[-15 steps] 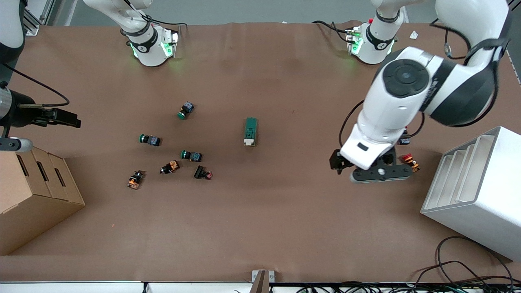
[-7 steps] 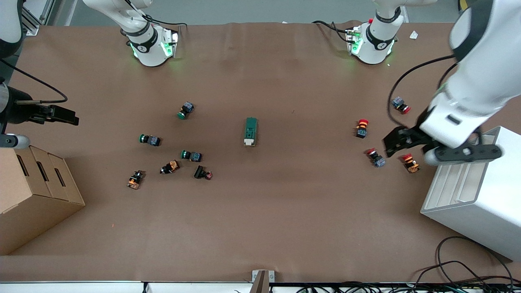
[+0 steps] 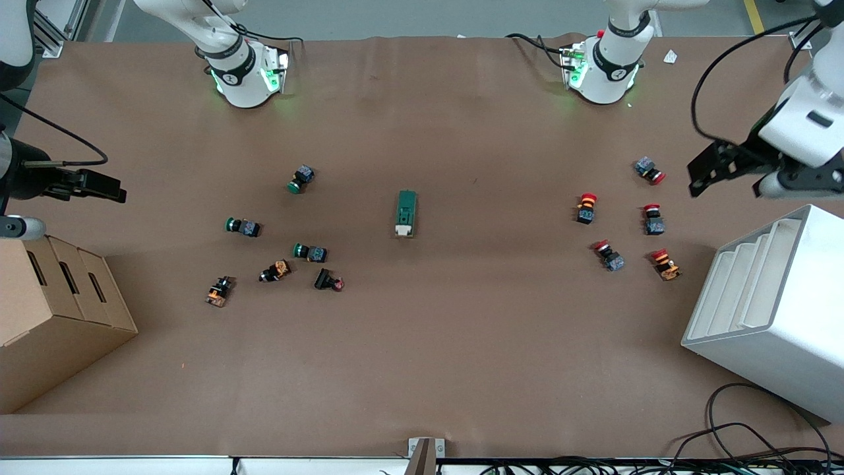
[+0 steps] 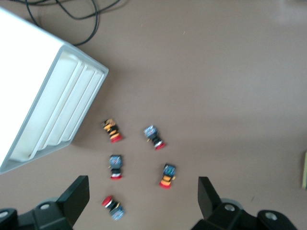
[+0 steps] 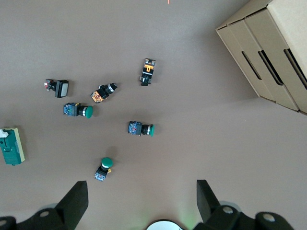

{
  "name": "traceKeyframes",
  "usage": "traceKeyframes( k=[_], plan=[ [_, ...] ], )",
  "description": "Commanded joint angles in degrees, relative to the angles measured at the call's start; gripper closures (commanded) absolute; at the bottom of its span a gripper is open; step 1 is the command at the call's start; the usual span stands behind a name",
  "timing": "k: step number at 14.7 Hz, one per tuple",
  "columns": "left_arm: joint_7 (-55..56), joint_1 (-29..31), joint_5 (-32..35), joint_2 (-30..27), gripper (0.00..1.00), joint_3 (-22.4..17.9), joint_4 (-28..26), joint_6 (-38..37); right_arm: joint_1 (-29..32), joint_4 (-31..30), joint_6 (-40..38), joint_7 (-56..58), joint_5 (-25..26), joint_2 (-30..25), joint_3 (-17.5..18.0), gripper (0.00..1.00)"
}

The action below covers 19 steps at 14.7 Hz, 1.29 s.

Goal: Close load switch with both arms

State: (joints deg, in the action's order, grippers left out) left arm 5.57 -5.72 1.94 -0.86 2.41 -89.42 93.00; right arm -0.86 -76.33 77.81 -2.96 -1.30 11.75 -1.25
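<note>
Even bright overhead light, soft shadows, left wrist view slightly blurred

Load switch [image 5: 11,146] at edge; cardboard box [image 5: 271,52] in corner.

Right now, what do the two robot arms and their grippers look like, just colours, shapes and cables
Both arms are white, rounded jointed tubes with black bands at the joints. The right arm's base and left arm's base glow green and carry a small black logo. The left gripper and right gripper are black, with blocky angular fingers. Thin black cables loop loosely beside each wrist.
</note>
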Motion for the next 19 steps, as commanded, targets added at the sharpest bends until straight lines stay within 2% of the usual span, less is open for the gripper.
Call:
traceKeyframes(
  k=[1, 3, 6, 13, 16, 19],
  plan=[
    [-1.3, -0.4, -1.7, -5.2, 0.00, -0.6, -5.1, -2.2, -0.4, -0.9, -0.3, 0.2, 0.6, -1.5, -0.5, 0.00],
    [-1.6, 0.8, -4.4, -5.9, 0.00, -0.6, -6.0, -4.0, -0.3, 0.5, -0.4, 0.2, 0.6, -1.2, -0.5, 0.00],
    [-1.6, 1.6, -4.6, -8.9, 0.00, 0.0, -9.4, -3.6, -0.5, 1.1, -0.5, 0.2, 1.1, -1.2, -0.5, 0.00],
    [-1.8, 1.2, -3.8, -9.1, 0.00, 0.0, -9.8, -3.2, -0.4, 0.7, -2.4, 0.1, 0.2, -1.7, -0.5, 0.00],
    [-1.8, 1.2, -3.8, -8.8, 0.00, 0.0, -10.0, -1.8, -0.5, -3.6, -0.4, 0.2, 0.2, -6.1, -0.5, 0.00],
    [-1.9, 1.2, -3.8, -8.7, 0.00, 0.0, -10.0, -1.7, -0.4, -13.1, 4.1, 0.1, 0.3, -13.8, -0.6, 0.00]
  ],
)
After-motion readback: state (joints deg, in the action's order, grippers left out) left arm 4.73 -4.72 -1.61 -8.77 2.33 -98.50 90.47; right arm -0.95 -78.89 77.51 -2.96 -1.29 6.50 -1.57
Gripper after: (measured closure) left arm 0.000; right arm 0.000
